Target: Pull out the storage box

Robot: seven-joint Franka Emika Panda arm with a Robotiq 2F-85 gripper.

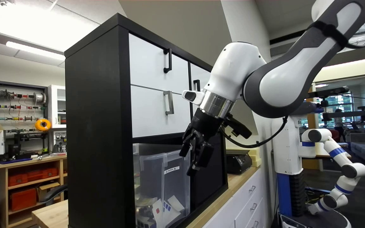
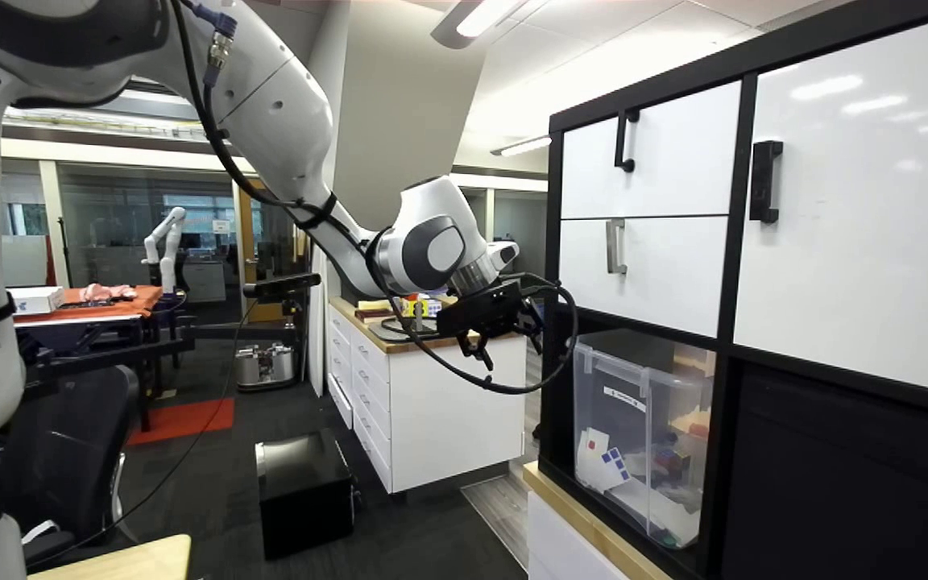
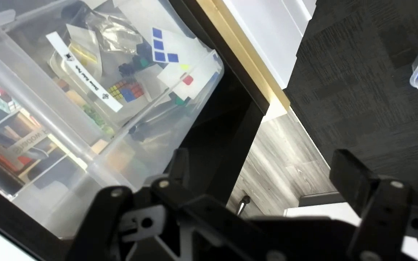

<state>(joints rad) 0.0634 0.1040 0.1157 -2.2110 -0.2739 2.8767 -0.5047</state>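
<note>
The storage box is a translucent clear plastic bin with whitish sheets and loose items inside. It sits in an open lower cubby of the cabinet and shows in both exterior views. A white label strip is on its front. In the wrist view the box fills the upper left, with its rim running diagonally. My gripper is open and empty, tilted downward in front of the cubby; it also shows in an exterior view beside the cabinet's edge. In the wrist view its fingers are wide apart, and nothing is between them.
The black cabinet frame surrounds the box. White drawer fronts with protruding handles are above it. A wooden ledge runs along the cabinet's foot. A black device stands farther along it. The arm's cable loops near the gripper.
</note>
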